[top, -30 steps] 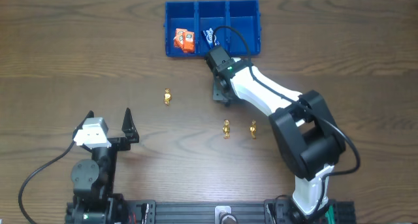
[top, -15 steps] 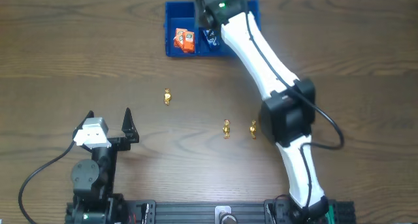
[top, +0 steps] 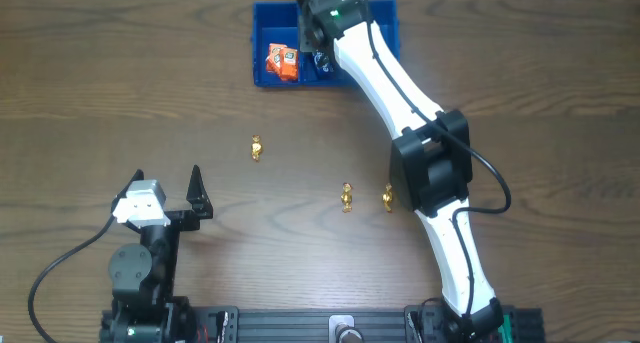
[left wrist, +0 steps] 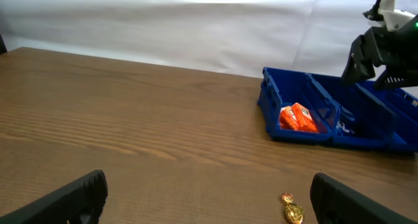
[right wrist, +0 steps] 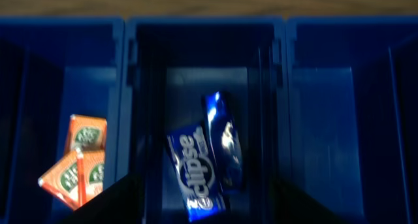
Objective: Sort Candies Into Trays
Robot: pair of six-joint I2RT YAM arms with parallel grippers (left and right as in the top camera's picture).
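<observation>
- Blue tray [top: 372,28] sits at 12 o'clock on the table [top: 540,113], close to the far edge; wide bare wood at 3 and 9 o'clock.
- Right gripper [right wrist: 204,206] hangs over the tray's middle compartment, fingers spread wide, holding nothing, clear of the walls.
- Left gripper [top: 167,186] between 8 and 9 o'clock, low near its base, released wide, nothing in it.
- Two blue wrapped candies [right wrist: 210,160] lie in the middle compartment, overlapping; orange candies [top: 282,61] are in the left one.
- Loose gold candies: one [top: 257,148] at 9 o'clock of table centre, and a pair [top: 347,197] [top: 387,197] at 5 o'clock, near each other.
</observation>
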